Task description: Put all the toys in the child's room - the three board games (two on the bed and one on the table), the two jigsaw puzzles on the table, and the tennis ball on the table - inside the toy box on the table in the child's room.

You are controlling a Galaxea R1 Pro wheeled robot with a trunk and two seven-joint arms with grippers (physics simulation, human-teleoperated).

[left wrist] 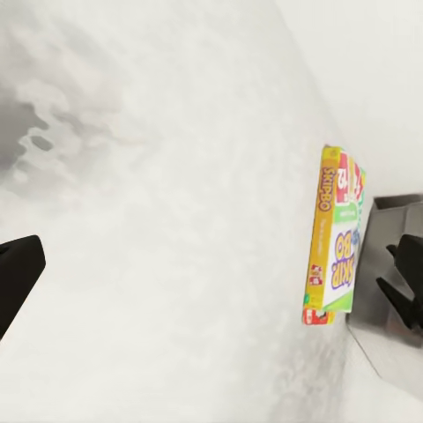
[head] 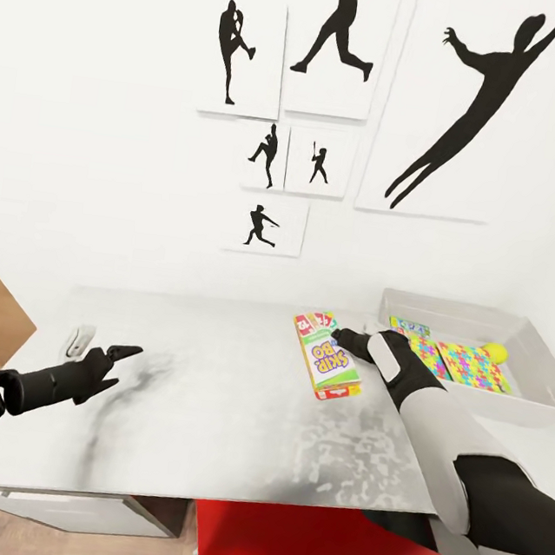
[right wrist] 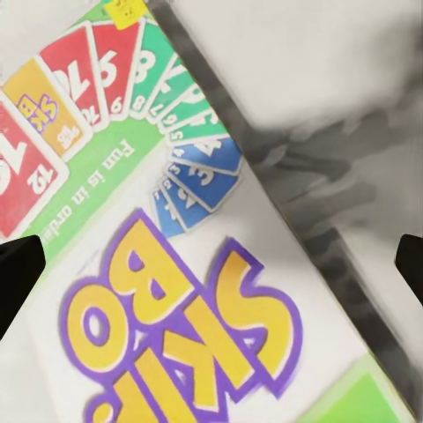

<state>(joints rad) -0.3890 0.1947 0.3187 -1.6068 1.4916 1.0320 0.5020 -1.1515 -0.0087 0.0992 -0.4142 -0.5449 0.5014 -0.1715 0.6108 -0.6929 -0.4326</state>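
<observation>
black segmented left arm [head: 45, 383], slim black tool fingers [head: 119, 353], right arm [head: 435, 412] white-shelled with black joints

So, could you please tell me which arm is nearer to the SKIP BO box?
Right. The right tool hovers open at the SKIP BO box, by its edge; the left tool hangs far across the table.

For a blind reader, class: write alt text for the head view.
The right gripper hangs over a SKIP BO game box on the grey table, beside a toy box holding puzzles and a ball.
</observation>
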